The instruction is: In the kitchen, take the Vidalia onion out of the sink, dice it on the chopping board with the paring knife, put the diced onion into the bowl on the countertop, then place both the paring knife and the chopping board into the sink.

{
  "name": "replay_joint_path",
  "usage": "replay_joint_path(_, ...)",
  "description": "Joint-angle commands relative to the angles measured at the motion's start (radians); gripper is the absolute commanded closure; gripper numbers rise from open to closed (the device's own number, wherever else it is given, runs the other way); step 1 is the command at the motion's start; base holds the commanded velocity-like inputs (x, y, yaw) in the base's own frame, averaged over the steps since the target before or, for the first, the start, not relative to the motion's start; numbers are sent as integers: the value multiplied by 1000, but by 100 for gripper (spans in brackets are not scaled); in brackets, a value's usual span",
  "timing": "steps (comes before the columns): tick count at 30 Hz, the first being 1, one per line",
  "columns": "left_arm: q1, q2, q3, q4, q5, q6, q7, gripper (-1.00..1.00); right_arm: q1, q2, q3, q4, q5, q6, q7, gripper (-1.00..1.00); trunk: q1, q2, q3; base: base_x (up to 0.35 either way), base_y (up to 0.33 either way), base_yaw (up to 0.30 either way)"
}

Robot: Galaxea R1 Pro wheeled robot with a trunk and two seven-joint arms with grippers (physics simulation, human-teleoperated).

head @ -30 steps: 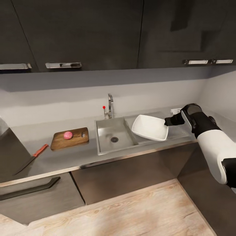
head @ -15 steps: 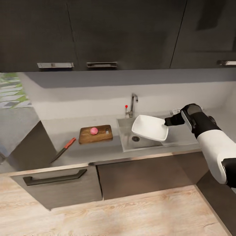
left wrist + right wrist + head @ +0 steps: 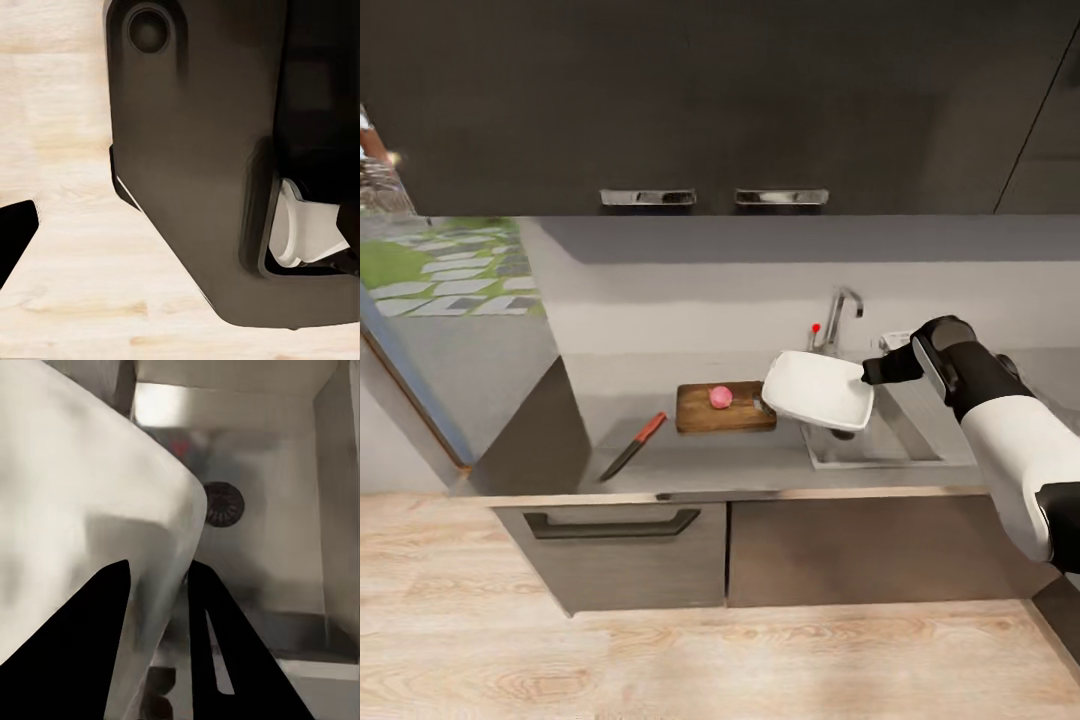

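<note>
While the right arm (image 3: 1010, 440) extends from the right edge of the head view toward frame centre, its white forearm and black wrist run level above the countertop (image 3: 690, 465). The right gripper (image 3: 868, 372) is closed on one corner of the bowl (image 3: 818, 390), which is held clear of the surface and tilted; in the right wrist view the two dark fingers (image 3: 217, 652) straddle the bowl's white rim (image 3: 90, 532).

Glossy dark upper cabinets (image 3: 710, 100) fill the upper part of the head view, with grey-brown lower cabinets (image 3: 730, 550) and a light wood floor (image 3: 690, 660) below. The sink (image 3: 880, 440) sits right of centre, partly covered by the bowl (its drain (image 3: 223, 504) shows in the right wrist view). The tap (image 3: 840, 315) with red knob rises behind it.

Left of the bowl, the chopping board (image 3: 725, 408) lies flat on the countertop, its right end just overlapped by the bowl. The Vidalia onion (image 3: 720, 397) rests on the board. Further left, apart from the board, the paring knife (image 3: 632, 447) lies flat on the countertop, handle toward the board.

The left wrist view shows a dark robot body panel over the floor; a single black finger tip (image 3: 15, 232) enters at the left edge, so the left gripper's opening cannot be determined.
</note>
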Motion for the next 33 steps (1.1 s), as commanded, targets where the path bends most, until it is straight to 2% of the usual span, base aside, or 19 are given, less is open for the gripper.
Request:
replay_joint_path(1, -2, -1, -8, 5, 11, -8, -5, -100, -1, -1, 5, -1, 6, 3, 7, 100, 1, -2, -2, 0, 283, 226)
replay_joint_path(25, -2, -1, -8, 12, 9, -9, -6, -100, -1, -1, 5, -2, 6, 2, 7, 100, 1, -2, -2, 0, 287, 14)
replay_joint_path(33, -2, -1, -8, 12, 10, -9, -6, -100, -1, -1, 5, -2, 6, 2, 7, 100, 1, -2, -5, 0, 288, 164)
